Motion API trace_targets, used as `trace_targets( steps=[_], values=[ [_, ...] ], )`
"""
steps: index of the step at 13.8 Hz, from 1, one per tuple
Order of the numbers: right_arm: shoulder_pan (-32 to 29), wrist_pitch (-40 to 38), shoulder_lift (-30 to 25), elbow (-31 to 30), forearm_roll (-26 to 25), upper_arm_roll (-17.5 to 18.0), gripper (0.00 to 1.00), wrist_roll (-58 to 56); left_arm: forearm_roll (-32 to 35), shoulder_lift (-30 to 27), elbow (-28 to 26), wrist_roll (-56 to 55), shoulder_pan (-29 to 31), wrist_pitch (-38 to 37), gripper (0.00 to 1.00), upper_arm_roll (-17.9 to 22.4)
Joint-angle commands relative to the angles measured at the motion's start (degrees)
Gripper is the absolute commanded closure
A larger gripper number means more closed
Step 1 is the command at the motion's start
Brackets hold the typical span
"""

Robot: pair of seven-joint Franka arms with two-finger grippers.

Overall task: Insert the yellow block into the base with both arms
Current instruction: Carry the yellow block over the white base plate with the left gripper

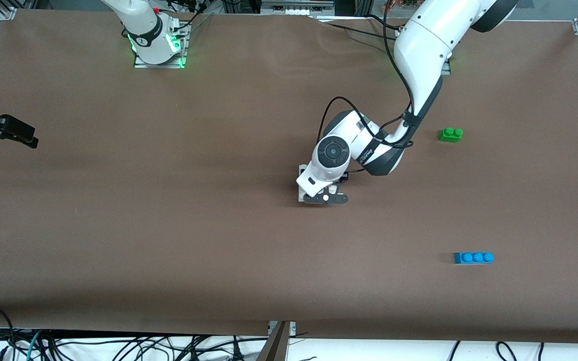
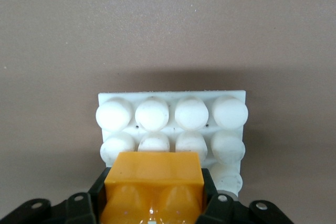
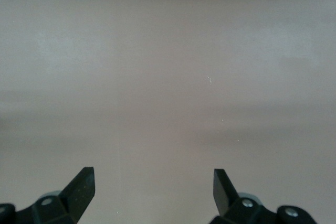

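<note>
A brown surface (image 1: 168, 225) carries three things. The white base (image 2: 173, 124) lies near its middle, mostly hidden in the front view. A green brick (image 1: 450, 134) lies toward the left arm's end. A blue brick (image 1: 473, 257) lies at that same end, nearer the front camera than the green one and well apart from it.

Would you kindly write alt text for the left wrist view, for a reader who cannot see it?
The left hand grips the yellow block between its black fingers, holding it over the nearest studs of the white base. The base lies flat on the brown table, with two rows of its round studs showing clear of the block.
</note>
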Motion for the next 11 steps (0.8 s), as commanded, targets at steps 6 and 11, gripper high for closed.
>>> trace_targets(
  steps=[6, 11],
  values=[
    [-0.49, 0.15, -0.59, -0.58, -0.14, 0.37, 0.00, -1.00, 1.40, 0.57, 1.16, -2.24, -2.36, -0.22, 0.64, 1.04],
    [-0.49, 0.15, -0.59, -0.58, -0.23, 0.37, 0.00, -1.00, 1.40, 0.57, 0.28, -2.60, -2.45, -0.75, 0.64, 1.04]
  ],
)
